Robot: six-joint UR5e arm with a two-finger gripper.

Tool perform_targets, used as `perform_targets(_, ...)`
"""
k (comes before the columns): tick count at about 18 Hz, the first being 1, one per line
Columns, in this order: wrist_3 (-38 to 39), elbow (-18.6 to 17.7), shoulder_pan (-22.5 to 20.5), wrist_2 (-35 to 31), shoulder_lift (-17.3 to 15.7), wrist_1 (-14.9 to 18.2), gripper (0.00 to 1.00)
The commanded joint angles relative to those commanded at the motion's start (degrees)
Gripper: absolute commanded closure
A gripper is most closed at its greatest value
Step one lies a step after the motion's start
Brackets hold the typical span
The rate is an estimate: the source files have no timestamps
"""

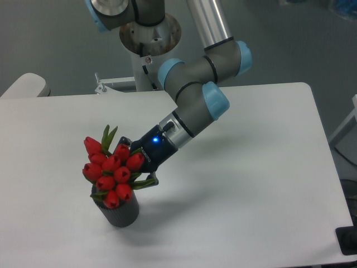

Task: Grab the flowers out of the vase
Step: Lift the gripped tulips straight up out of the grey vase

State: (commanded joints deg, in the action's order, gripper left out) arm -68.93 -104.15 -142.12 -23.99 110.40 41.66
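Reaching in low from the right, the gripper [135, 166] was buried behind the flowers [111, 170], its jaws apparently closed around the bunch. The red buds stood just above the dark vase [124, 213] on the white table [251, 184], stems hidden.

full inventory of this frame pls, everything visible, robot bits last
flowers: one bunch of about ten red tulip buds with green leaves, front left of table, above the vase
vase: 1, dark grey, under the bunch
table: 1, white, fills most of frame
rounded object: 1, off-white, far left edge, partly cut off
arm: 1, grey with blue joints, reaching in from the back
gripper: 1, black, blue light on, at the bunch; fingers partly hidden
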Motion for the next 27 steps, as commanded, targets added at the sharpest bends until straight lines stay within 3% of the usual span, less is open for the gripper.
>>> perform_targets(9,11.1,2.7,-0.3,0.0,-4.2,0.0,0.6)
perform_targets(27,18.3,8.0,-2.9,-0.3,-7.9,0.2,0.61)
